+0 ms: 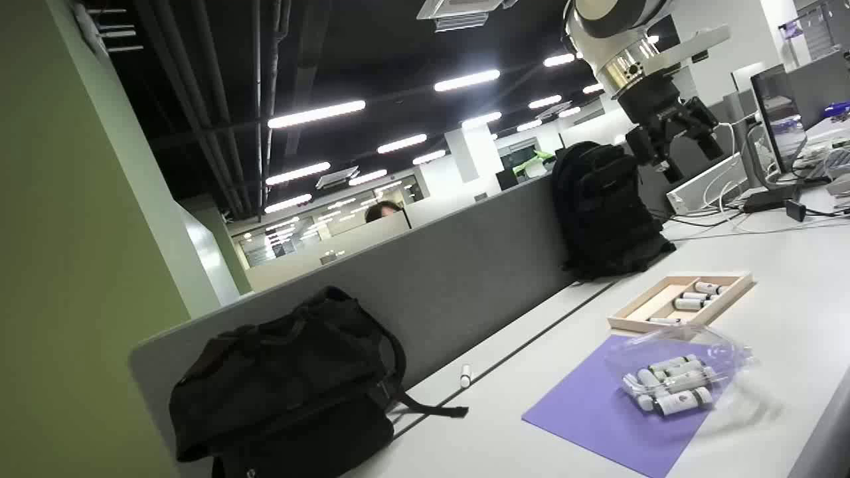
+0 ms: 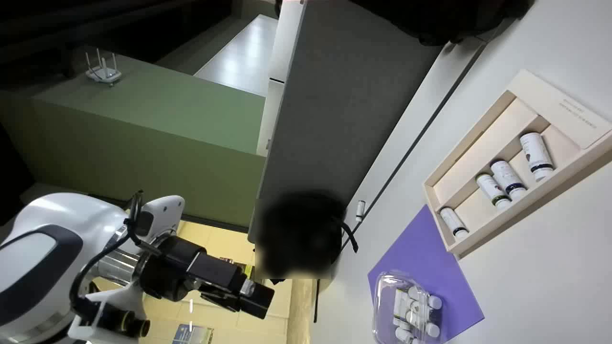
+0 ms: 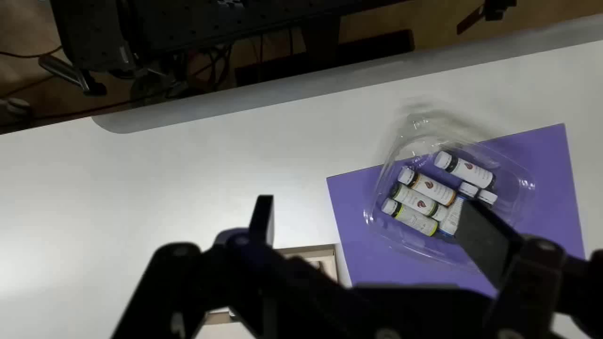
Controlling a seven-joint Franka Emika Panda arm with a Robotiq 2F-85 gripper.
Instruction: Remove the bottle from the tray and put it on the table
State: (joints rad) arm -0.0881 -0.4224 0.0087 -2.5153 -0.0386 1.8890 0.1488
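Observation:
The light-wood tray (image 1: 627, 324) sits on the pale table (image 1: 790, 312). In an exterior view, several white-labelled bottles lie on their sides in the right compartment of the tray (image 2: 478, 148), one of them a bottle (image 2: 536, 152) at its far end. My gripper (image 1: 694, 161) is raised high above the table, apart from the tray; it also shows in an exterior view (image 2: 248, 300). In the wrist view the gripper (image 3: 374, 219) is open with nothing between its fingers. There it hides most of the tray (image 3: 333, 266) and its bottles.
A purple mat (image 1: 584, 405) next to the tray bears a clear plastic container (image 3: 400, 150) with several bottles in it. A single small bottle (image 1: 465, 376) lies near the table slot. Black bags (image 1: 285, 385) lean on the grey partition (image 1: 465, 272). A monitor (image 1: 777, 116) stands beyond.

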